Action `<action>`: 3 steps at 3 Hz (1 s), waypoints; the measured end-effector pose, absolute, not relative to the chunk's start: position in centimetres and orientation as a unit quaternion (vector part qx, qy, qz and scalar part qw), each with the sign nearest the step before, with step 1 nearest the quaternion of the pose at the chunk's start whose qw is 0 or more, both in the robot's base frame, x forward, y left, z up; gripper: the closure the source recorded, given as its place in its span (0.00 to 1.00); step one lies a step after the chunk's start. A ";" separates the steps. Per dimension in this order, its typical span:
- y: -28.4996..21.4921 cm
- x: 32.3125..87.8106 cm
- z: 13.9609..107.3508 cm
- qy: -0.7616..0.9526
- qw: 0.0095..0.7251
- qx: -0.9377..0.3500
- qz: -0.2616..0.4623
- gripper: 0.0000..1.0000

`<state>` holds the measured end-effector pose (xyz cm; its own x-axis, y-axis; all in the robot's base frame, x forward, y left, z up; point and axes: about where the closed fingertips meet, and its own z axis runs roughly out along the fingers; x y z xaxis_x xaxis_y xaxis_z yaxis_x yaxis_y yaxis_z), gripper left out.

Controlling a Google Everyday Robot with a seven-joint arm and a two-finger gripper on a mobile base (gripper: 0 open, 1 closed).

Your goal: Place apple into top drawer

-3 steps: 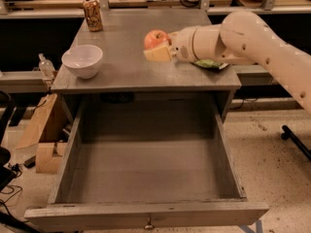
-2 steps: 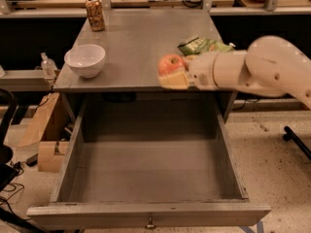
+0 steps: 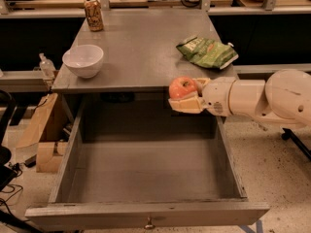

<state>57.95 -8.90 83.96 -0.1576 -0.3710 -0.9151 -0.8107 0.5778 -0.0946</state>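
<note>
The red-orange apple (image 3: 182,87) is held in my gripper (image 3: 186,95), which is shut on it. The gripper reaches in from the right on a white arm (image 3: 262,98). It holds the apple in the air at the cabinet top's front edge, above the back right part of the open top drawer (image 3: 146,212). The drawer is pulled far out toward the camera. It is grey, deep and holds nothing, with a small brass knob (image 3: 149,223) on its front panel.
On the grey cabinet top (image 3: 136,47) stand a white bowl (image 3: 83,60) at the front left, a drink can (image 3: 93,14) at the back left and a green chip bag (image 3: 207,52) at the right. Cardboard boxes (image 3: 41,135) lie on the floor to the left.
My gripper has carried the apple off the cabinet top, toward the camera and down, to a spot over the back of the open drawer. The chip bag is uncovered.
</note>
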 end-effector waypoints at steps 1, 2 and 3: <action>-7.8 58.1 81.1 0.738 0.480 -0.418 0.226 1.00; -5.6 56.6 75.5 0.752 0.421 -0.452 0.229 1.00; -3.3 54.7 69.8 0.757 0.368 -0.486 0.236 1.00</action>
